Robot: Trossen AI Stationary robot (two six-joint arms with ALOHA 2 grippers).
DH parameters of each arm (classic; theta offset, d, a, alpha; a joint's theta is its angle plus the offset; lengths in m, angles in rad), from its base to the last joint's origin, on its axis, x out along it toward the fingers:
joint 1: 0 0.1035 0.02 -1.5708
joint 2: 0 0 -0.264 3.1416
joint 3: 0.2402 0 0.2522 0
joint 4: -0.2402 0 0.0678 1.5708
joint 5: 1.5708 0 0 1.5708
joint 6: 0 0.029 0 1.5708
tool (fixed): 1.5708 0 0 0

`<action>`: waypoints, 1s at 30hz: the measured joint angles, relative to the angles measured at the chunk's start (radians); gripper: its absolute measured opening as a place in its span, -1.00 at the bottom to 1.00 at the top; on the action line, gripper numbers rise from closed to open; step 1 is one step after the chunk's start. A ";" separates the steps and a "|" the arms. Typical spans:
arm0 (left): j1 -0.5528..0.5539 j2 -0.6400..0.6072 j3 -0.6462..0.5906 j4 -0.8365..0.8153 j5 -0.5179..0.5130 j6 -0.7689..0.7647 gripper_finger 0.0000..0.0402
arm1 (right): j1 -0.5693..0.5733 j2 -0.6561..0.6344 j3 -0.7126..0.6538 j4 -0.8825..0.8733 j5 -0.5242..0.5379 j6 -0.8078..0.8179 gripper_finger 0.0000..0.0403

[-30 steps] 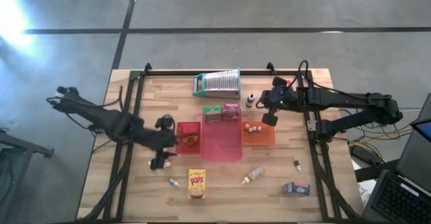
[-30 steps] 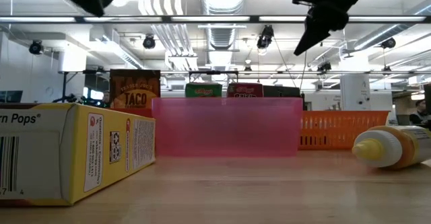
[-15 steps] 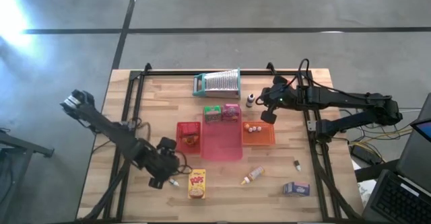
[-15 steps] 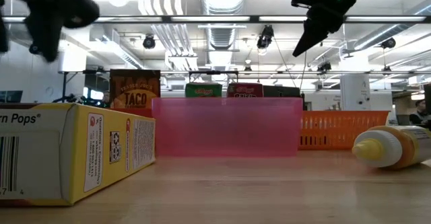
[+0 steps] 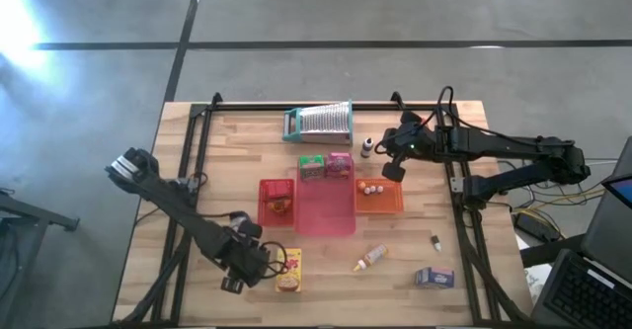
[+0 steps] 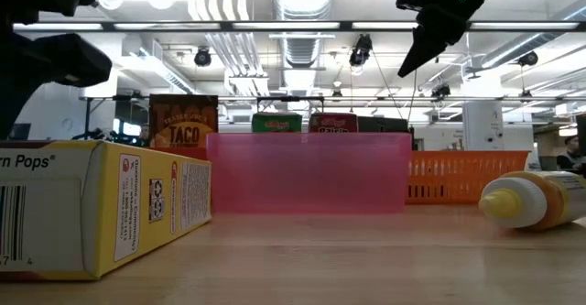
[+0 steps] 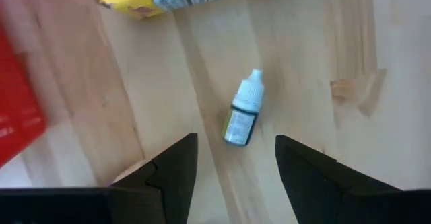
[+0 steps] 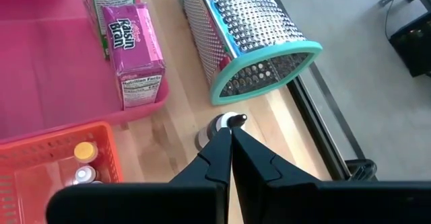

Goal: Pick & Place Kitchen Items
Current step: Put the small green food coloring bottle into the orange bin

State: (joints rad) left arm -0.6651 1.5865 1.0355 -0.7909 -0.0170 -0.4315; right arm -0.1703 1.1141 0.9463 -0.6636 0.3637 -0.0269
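Bright overhead ceiling strips (image 6: pixel 302 26); floor glare upper left; left wrist view motion-blurred.

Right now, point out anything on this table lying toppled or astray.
Several items lie flat on the wood outside the trays: the yellow box, the small dropper bottle under the left gripper with its jaws open, a squeeze bottle, and a blue-purple box. Nothing looks spilled.
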 joint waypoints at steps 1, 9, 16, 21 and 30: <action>0.000 0.008 0.000 0.007 0.000 0.000 0.02 | 0.000 0.000 0.000 0.000 0.000 0.001 -0.96; 0.000 0.061 -0.002 0.012 0.001 0.004 0.02 | 0.000 0.000 0.000 0.000 0.000 -0.002 -0.96; -0.007 0.086 -0.002 0.039 0.001 0.004 0.02 | 0.000 0.000 0.000 0.000 -0.001 -0.010 -0.96; -0.013 0.121 -0.003 0.045 0.002 -0.008 0.02 | 0.000 0.000 0.000 -0.001 0.000 -0.010 -0.96; -0.019 0.152 -0.002 0.059 0.011 -0.009 -0.07 | 0.000 0.000 0.000 -0.001 0.000 -0.011 -0.96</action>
State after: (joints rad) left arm -0.6838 1.7382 1.0336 -0.7321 -0.0057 -0.4404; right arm -0.1703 1.1141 0.9463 -0.6647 0.3634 -0.0383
